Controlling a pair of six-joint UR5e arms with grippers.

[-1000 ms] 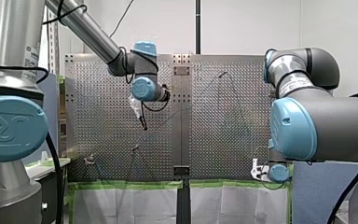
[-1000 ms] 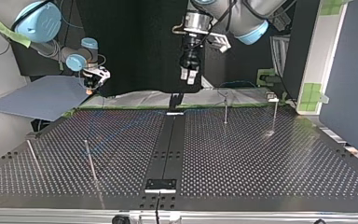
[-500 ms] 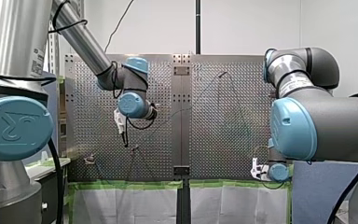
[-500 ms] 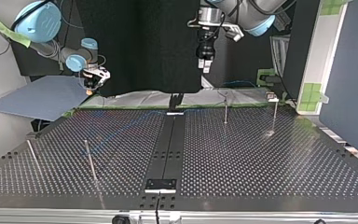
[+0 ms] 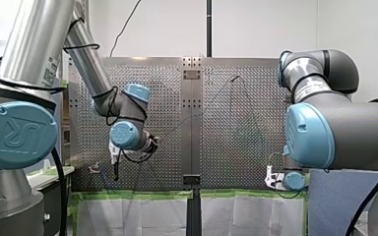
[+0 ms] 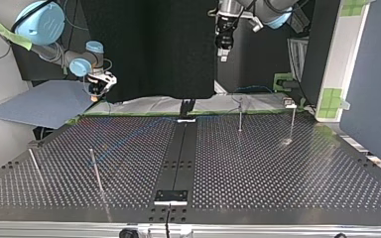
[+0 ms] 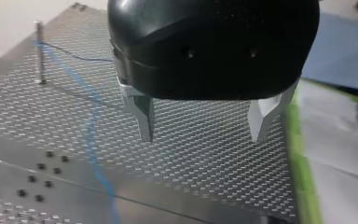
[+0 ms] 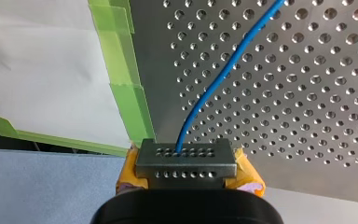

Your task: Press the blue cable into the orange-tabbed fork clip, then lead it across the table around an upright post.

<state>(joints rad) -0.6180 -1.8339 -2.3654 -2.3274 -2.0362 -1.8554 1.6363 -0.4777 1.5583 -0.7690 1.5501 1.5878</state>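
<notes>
The blue cable [image 8: 223, 79] runs over the perforated table [image 8: 307, 116] into my right gripper [image 8: 186, 156], which is shut on its end between yellow pads [image 8: 249, 175] at the table's corner. That gripper [image 5: 274, 179] hangs low at the front view's right. My left gripper [image 7: 200, 135] is open with nothing between its metal fingers [image 7: 142, 119], hovering above the plate. The cable [image 7: 91, 135] lies beside it and leads to an upright post [image 7: 38, 51]. In the front view my left gripper [image 5: 114, 158] is just right of a small clip [image 5: 94, 168].
Thin upright posts stand at the top view's right [image 6: 240, 115] [image 6: 291, 121] and left [image 6: 95, 168]. Green tape [image 8: 128, 98] and white sheeting border the table's edge. A grey-blue sheet [image 6: 39, 104] lies beyond the table at the top view's left. A dark strip [image 6: 178, 153] splits the table.
My left arm has swung down and to the left in the front view, toward the small clip; in the top view its gripper moved right and higher. My right arm has stayed still.
</notes>
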